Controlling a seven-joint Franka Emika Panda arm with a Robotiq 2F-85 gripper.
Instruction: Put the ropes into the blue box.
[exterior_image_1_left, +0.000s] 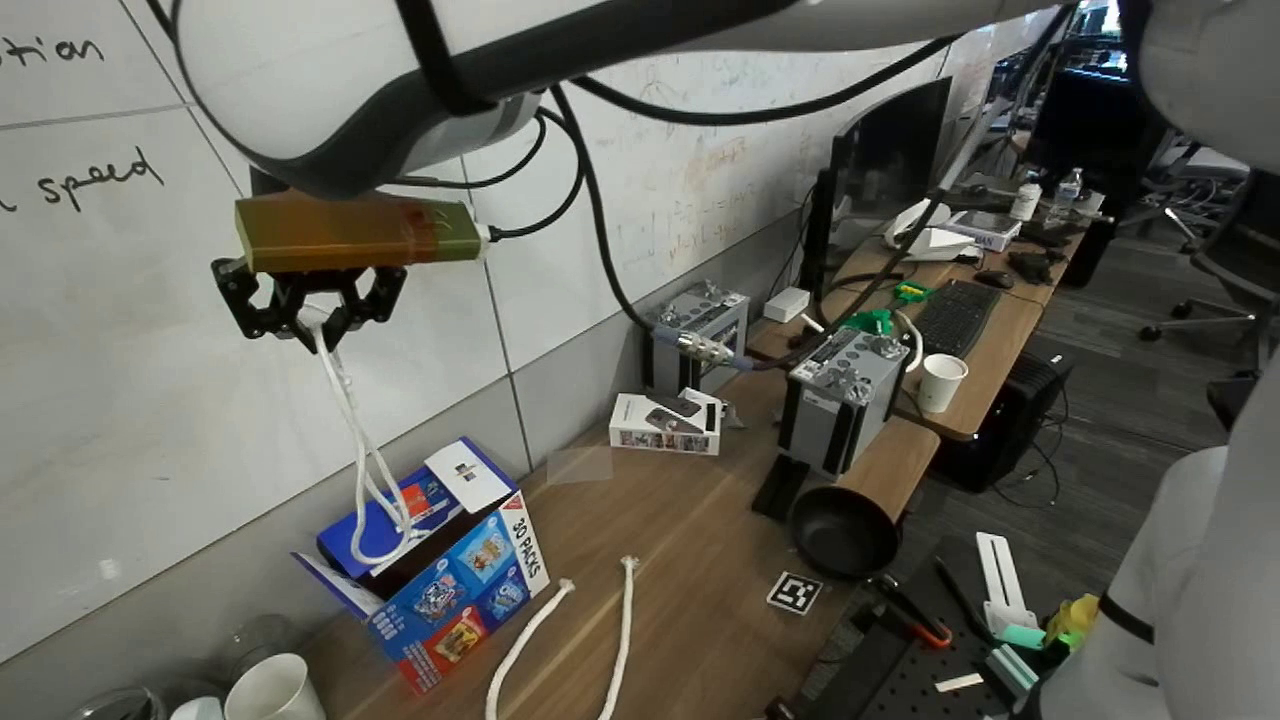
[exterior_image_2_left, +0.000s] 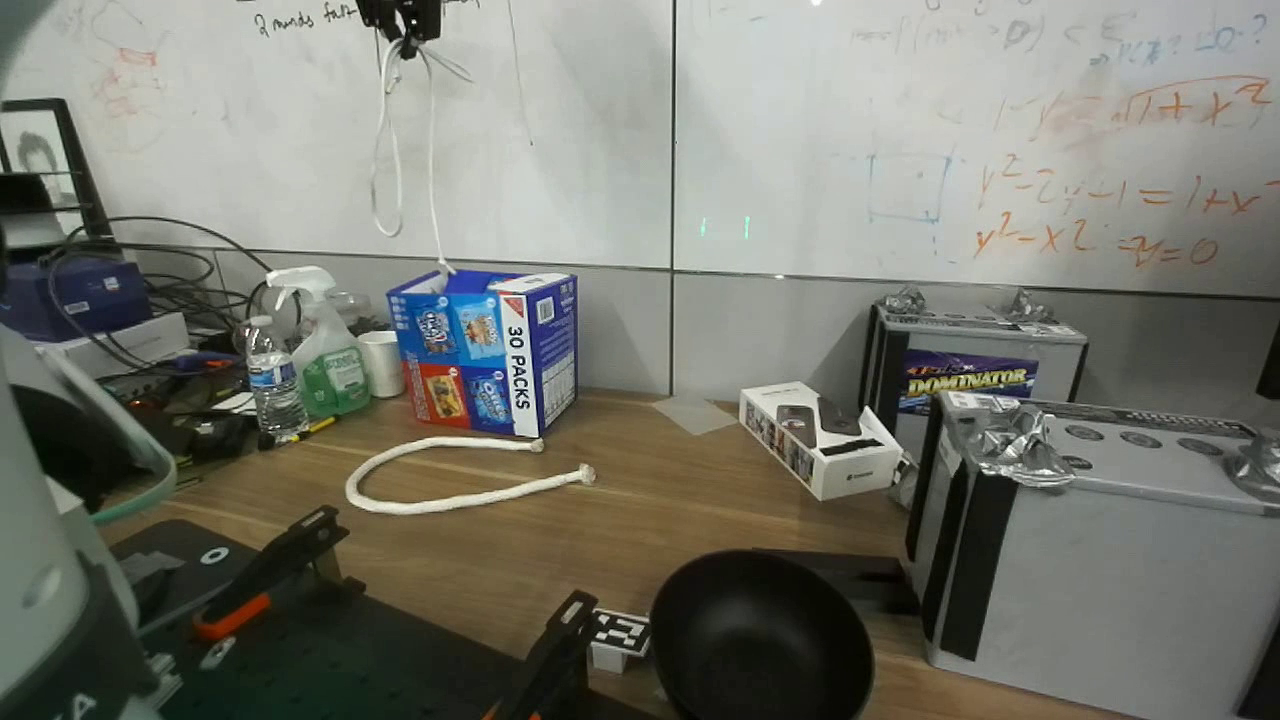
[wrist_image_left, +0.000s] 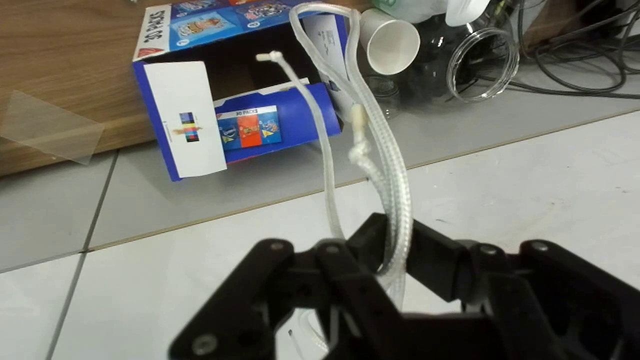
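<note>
The blue box (exterior_image_1_left: 470, 585) stands open-topped on the table by the whiteboard, its flaps spread; it also shows in an exterior view (exterior_image_2_left: 556, 350) and the wrist view (wrist_image_left: 305, 112). My gripper (exterior_image_1_left: 318, 335) is high above the box, shut on a thin white rope (exterior_image_1_left: 338, 385). It also shows in the wrist view (wrist_image_left: 397, 240). The held rope hangs in loops; one strand (exterior_image_2_left: 434, 170) reaches the box's top edge in an exterior view. In the wrist view a rope end (wrist_image_left: 274, 56) appears over the opening. A thicker white rope (exterior_image_2_left: 450, 503) lies U-shaped on the table before the box.
A white cup (exterior_image_2_left: 381, 362), green spray bottle (exterior_image_2_left: 335, 370) and water bottle (exterior_image_2_left: 272, 378) stand beside the box. A white phone box (exterior_image_2_left: 822, 440), black pan (exterior_image_2_left: 762, 640) and grey battery-like units (exterior_image_2_left: 1080, 560) stand farther along. The whiteboard (exterior_image_2_left: 600, 150) rises behind.
</note>
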